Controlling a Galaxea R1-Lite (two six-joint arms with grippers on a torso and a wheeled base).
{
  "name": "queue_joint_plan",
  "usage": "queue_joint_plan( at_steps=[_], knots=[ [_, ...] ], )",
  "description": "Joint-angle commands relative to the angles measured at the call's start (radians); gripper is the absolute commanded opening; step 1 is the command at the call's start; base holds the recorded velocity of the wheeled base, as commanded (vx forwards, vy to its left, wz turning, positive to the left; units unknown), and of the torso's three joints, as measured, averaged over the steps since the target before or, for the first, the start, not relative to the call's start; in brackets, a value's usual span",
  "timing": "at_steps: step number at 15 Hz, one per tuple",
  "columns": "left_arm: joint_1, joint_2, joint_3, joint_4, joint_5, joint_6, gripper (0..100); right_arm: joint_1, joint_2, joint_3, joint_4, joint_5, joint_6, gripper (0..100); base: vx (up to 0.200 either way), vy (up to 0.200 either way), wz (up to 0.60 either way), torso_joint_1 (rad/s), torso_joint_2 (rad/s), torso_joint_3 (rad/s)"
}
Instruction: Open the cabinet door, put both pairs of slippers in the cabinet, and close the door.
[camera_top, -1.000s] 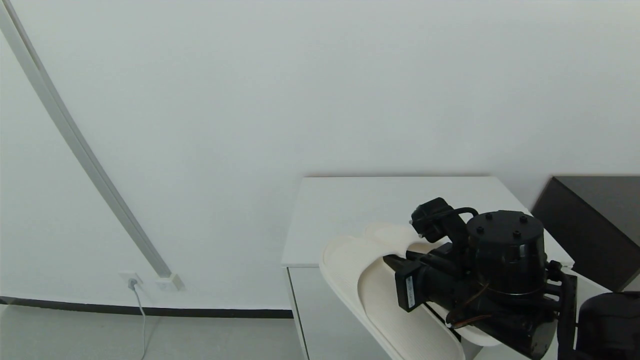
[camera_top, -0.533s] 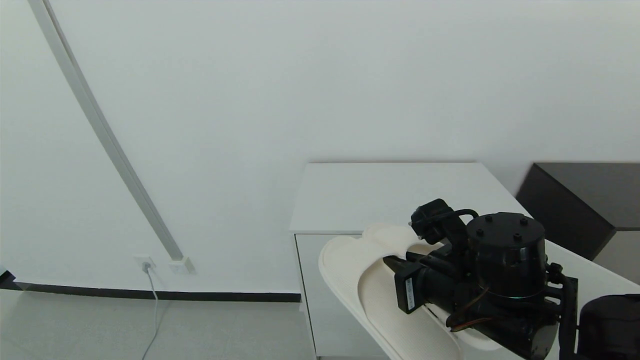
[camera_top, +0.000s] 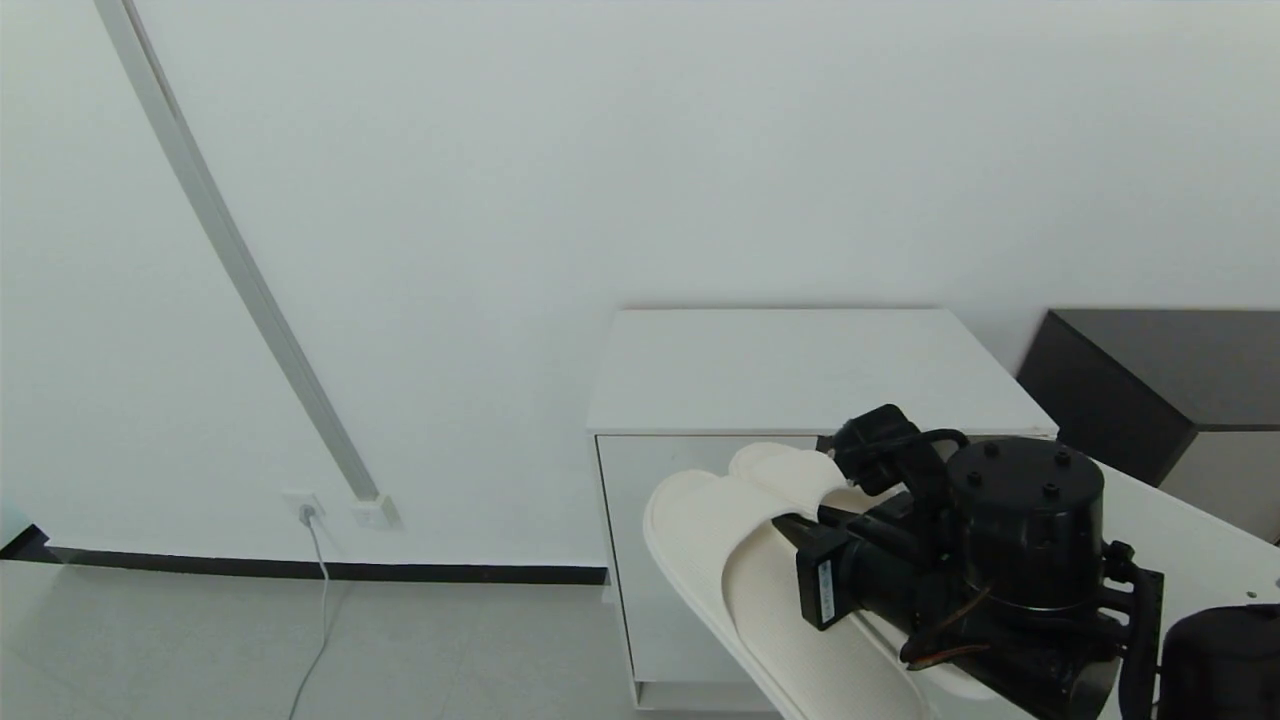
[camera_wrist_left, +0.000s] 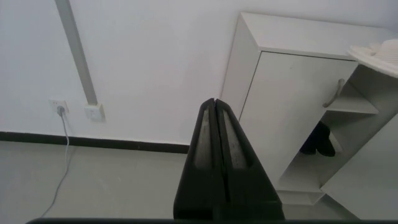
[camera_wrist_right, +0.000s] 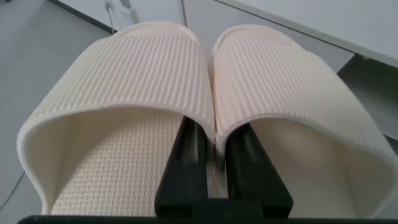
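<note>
In the head view the right gripper (camera_top: 812, 524) holds a pair of white slippers (camera_top: 700, 540) in the air just in front of the white cabinet (camera_top: 800, 365), which stands against the far wall with its door (camera_top: 1190, 540) swung open toward the near right. The left wrist view shows the left gripper (camera_wrist_left: 215, 106), fingers pressed together on nothing, out to the cabinet's left, with shelves and a dark item (camera_wrist_left: 318, 140) inside the cabinet's open right half. In the right wrist view the fingers (camera_wrist_right: 186, 146) are clamped on the slippers' touching inner sides, one finger inside each.
</note>
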Motion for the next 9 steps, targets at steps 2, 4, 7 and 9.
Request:
queue_joint_plan(
  at_steps=[2,4,7,9],
  knots=[
    [-0.002,0.0,0.0,-0.001,0.0,-0.001,0,0.001,0.033,0.026,-0.048,0.003,-0.008,0,0.0,0.0,0.0,0.0,0.0,0.0],
    [0.0,0.0,0.0,-0.001,0.0,-0.001,0,0.001,0.036,0.037,-0.07,0.006,-0.014,0,0.0,0.0,0.0,0.0,0.0,0.0],
    [0.0,0.0,0.0,-0.001,0.0,-0.001,0,0.002,0.033,0.038,-0.076,0.007,-0.016,0,0.0,0.0,0.0,0.0,0.0,0.0],
    [0.0,0.0,0.0,-0.001,0.002,0.001,0,0.001,0.038,0.038,-0.076,0.007,-0.014,0,0.0,0.0,0.0,0.0,0.0,0.0]
  ],
)
